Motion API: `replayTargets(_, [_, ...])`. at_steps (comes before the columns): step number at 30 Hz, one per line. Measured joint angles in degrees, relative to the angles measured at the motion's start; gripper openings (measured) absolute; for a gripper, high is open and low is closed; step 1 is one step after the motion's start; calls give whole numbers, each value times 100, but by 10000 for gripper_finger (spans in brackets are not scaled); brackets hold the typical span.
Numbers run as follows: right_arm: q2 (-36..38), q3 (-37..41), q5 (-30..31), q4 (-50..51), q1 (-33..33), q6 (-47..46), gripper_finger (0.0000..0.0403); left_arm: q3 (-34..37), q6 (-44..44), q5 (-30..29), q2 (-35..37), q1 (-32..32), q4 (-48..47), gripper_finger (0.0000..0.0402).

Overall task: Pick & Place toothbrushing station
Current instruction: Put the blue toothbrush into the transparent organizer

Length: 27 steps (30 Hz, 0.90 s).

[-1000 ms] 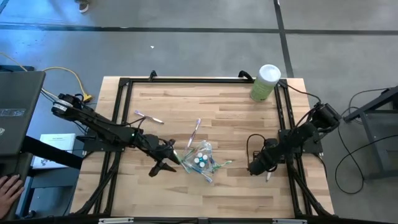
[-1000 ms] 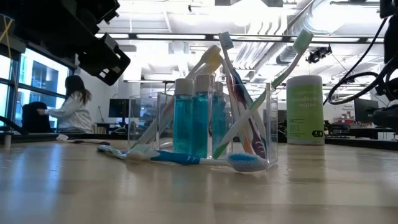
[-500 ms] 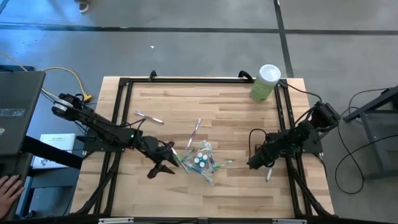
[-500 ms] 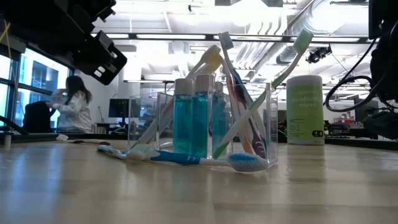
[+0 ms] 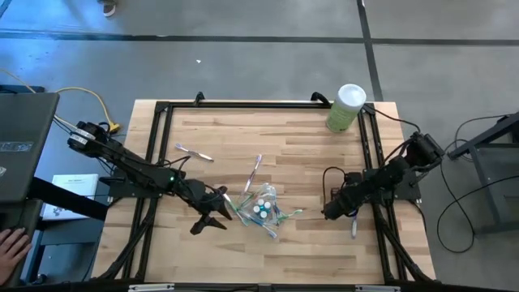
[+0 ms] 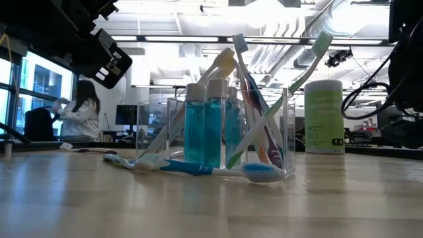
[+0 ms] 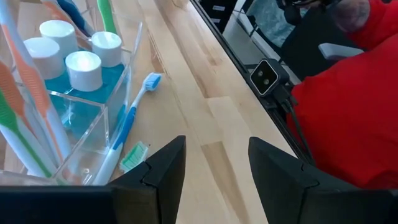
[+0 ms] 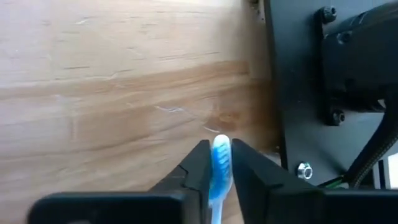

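Over at the table's right edge the right gripper (image 8: 216,163) pinches a blue toothbrush (image 8: 219,163) between its fingers, while the left gripper (image 7: 212,163) hovers, fingers spread and empty, just beside the clear cup (image 5: 263,208) mid-table.

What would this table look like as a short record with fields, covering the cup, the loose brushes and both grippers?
cup: clear cup mid-table, holding toothbrushes and blue white-capped bottles
loose brushes: blue toothbrush flat in front of the cup; another apart toward the far left
left gripper: open, beside the cup
right gripper: shut on a blue-and-white toothbrush near the table's right edge
canister: far right corner
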<state>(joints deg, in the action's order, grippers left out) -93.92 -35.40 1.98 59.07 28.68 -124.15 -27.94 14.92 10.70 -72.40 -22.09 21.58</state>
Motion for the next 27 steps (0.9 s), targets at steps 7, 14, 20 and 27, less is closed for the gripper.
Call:
replayTargets(7, [-23, -151, 172, 102, 16, 595, 22, 0, 117, 0, 0, 2, 2, 171])
replayTargets(14, [50, -1016, 998, 411, 63, 1423, 6, 0, 289, 2, 0, 2, 97, 171])
replayTargets(20, [73, -1746, 1876, 640, 133, 1984, 4, 0, 567, 2, 0, 3, 326, 171])
replayTargets(27, [80, -3002, 2749, 1186, 530, 2610, 4, 0, 819, 2, 0, 4, 709, 171])
